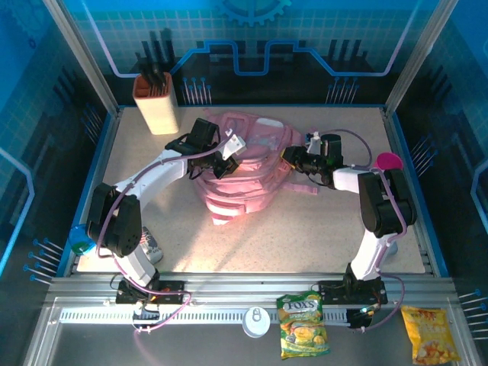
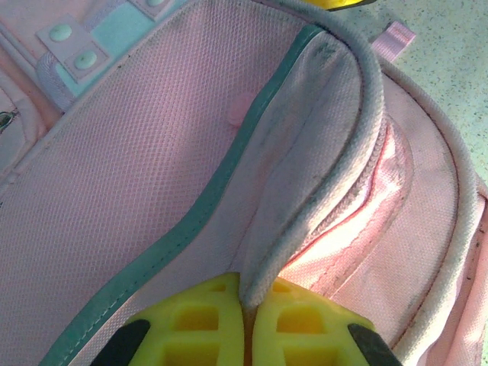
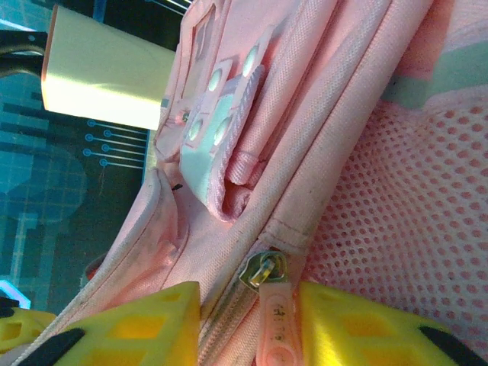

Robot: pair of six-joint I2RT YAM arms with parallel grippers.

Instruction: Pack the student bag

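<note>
Bright overhead light washes the table (image 1: 305,236), glare streaks the student bag (image 2: 229,168), close foregrounds blur.

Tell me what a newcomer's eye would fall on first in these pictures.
The big pink student bag sprawls in the middle of the table. The left hand pinches the bag's piped edge between its yellow fingers, while the right hand straddles a zip pull, jaws apart. A tan holder stands at the back left corner.
</note>
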